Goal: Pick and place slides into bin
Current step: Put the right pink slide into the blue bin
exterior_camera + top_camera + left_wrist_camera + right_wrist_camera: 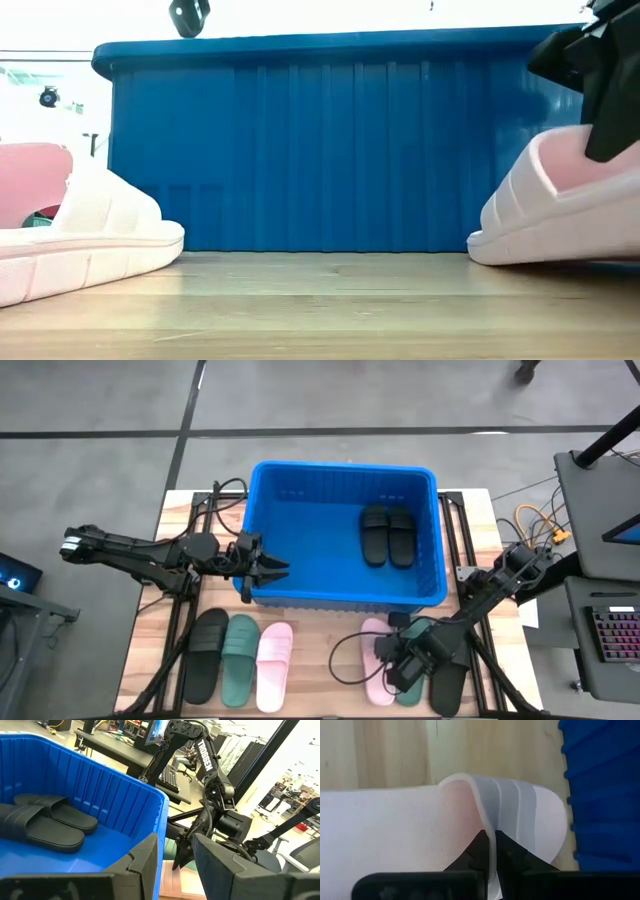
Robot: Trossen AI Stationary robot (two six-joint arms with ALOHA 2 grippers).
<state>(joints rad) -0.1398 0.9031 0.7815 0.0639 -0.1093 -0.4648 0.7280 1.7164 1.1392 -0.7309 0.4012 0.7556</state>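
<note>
The blue bin (300, 510) stands at the table's middle, with two black slides (388, 536) lying on its floor at the right. My right gripper (400, 660) is at the front right, shut on a light pink slide (374, 660) that is partly lifted off the table. In the low view this slide (560, 215) is at the right, under the dark gripper. My left gripper (278, 570) hovers level over the bin's near left rim (161, 815), open with nothing between its fingers. A black, a green and a pink slide (240, 660) lie side by side at the front left. My right gripper pinches the edge of the pink slide's wide strap (487, 815) between its two fingers (479, 849), one under the strap and one on its outer face. The fingers slant down from above. The strap edge is pulled up; the sole is tilted, its near part off the table.
A black slide (450, 685) lies right of the held pink one, with a green one partly hidden under my right arm. Cables run along the table beside both arms. The bin's ribbed near wall (320, 150) rises just behind the front slides.
</note>
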